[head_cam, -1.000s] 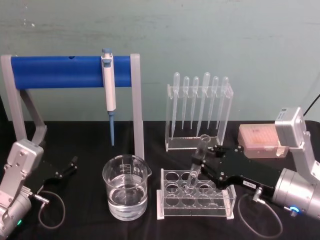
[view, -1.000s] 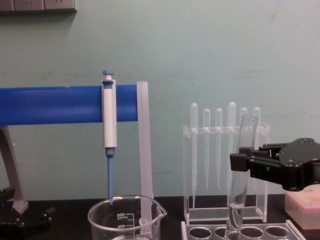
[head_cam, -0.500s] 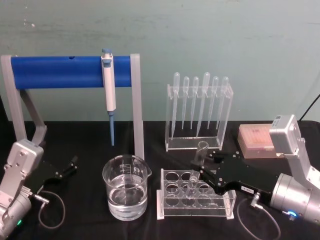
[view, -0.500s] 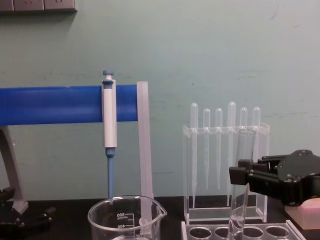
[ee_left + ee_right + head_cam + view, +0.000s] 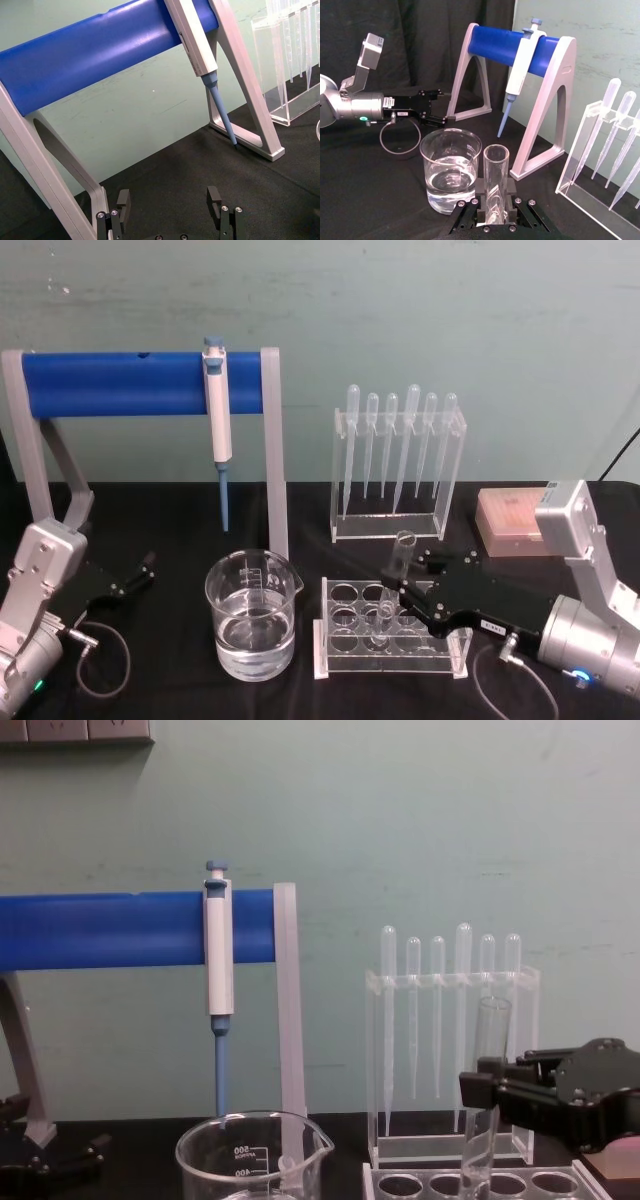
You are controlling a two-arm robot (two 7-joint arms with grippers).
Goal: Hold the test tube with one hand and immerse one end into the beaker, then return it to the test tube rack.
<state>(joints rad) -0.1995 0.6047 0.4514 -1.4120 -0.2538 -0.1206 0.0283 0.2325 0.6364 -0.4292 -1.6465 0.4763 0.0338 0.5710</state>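
Note:
The test tube (image 5: pixel 399 556) is a clear glass tube standing nearly upright, its round bottom down in a middle hole of the clear tube rack (image 5: pixel 440 660). My right gripper (image 5: pixel 393 592) is shut on the tube's middle, well above the rack. In the right wrist view the test tube (image 5: pixel 494 172) sits between the fingers of the right gripper (image 5: pixel 494 202), with the beaker (image 5: pixel 451 170) beyond it. The beaker (image 5: pixel 252 615), part full of water, stands left of the rack. My left gripper (image 5: pixel 140 571) rests open at the table's left, also seen open in its wrist view (image 5: pixel 170 200).
A blue-barred stand (image 5: pixel 140 382) holds a blue-and-white pipettor (image 5: pixel 217 415) behind the beaker. A clear rack of plastic pipettes (image 5: pixel 398 465) stands behind the tube rack. A pink tip box (image 5: pixel 512 520) lies at the right. A cable loop (image 5: pixel 105 660) lies by the left arm.
My right gripper has sunk with the test tube and drawn back slightly, bringing the tube's bottom lower into the rack hole. The left arm has stayed still.

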